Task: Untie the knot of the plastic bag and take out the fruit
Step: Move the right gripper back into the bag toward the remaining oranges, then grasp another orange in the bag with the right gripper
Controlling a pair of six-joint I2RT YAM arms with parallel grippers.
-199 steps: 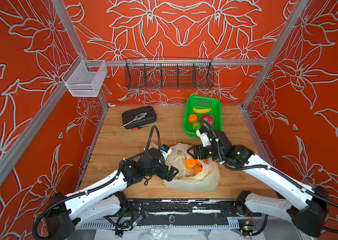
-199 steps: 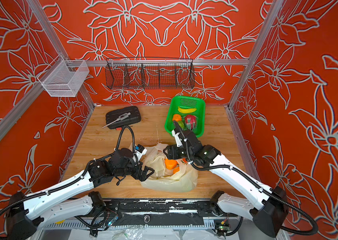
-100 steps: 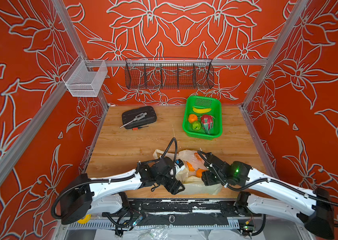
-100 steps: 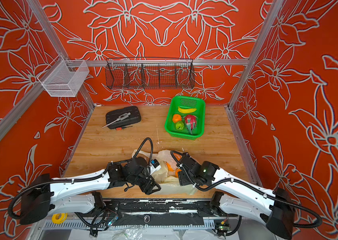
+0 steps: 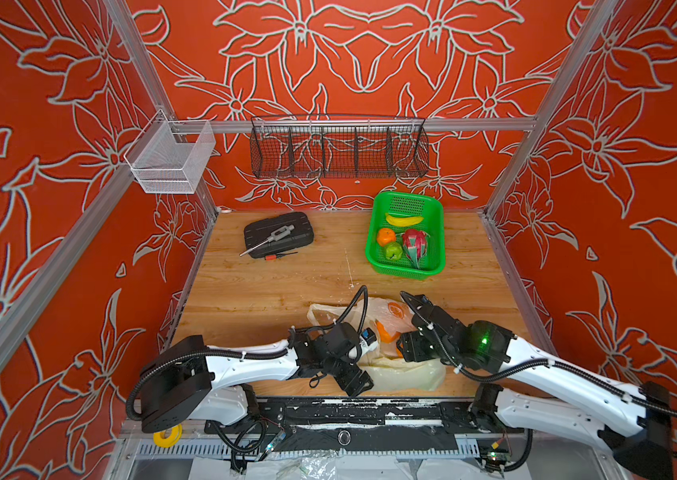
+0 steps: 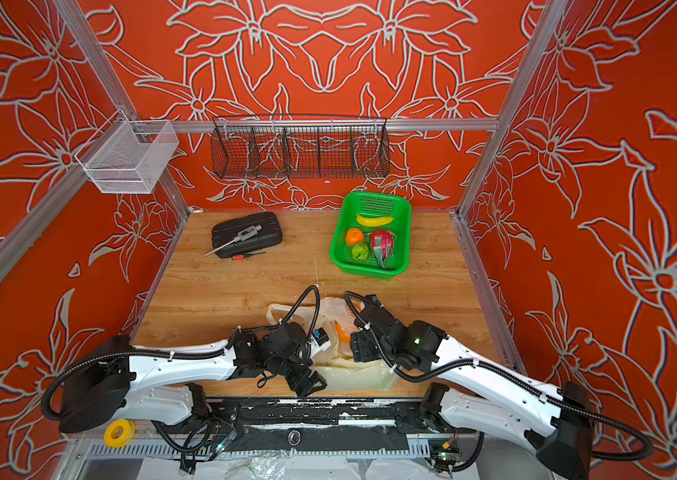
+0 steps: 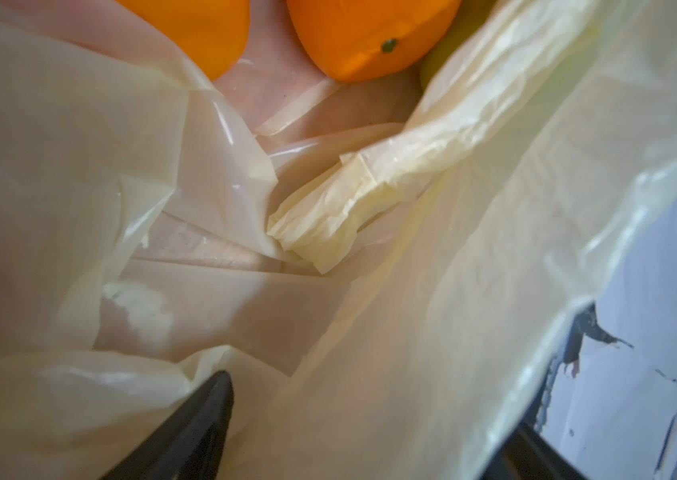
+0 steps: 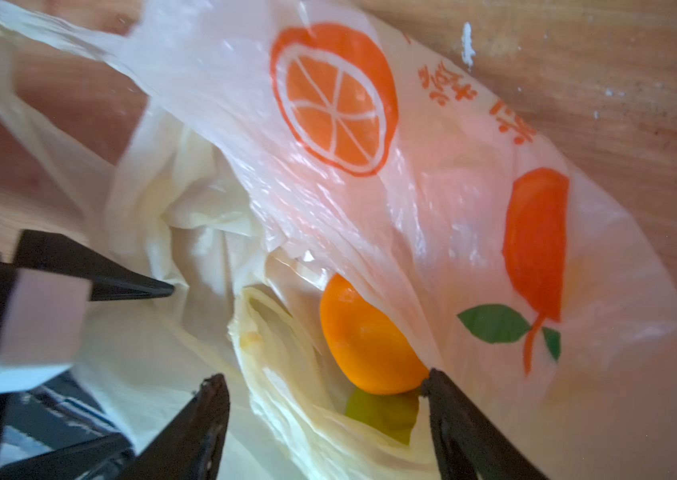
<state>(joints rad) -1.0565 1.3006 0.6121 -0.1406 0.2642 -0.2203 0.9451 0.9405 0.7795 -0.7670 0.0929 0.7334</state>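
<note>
One orange (image 8: 365,345) sits in the open mouth of the plastic bag (image 8: 473,216), near edge of the surface (image 5: 286,291), dead ahead of the right hand (image 8: 324,376), spread wide, tips flanking it (the nearer one, I'd judge). The left hand (image 5: 354,381), also spread, is buried in bag folds.

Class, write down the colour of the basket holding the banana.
Green; the basket shows best in a top view.

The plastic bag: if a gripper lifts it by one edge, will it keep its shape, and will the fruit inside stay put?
The plastic bag looks thin and crumpled, so it would probably sag, not hold shape. The round oranges inside lie loose, so they may roll when it tilts.
</note>
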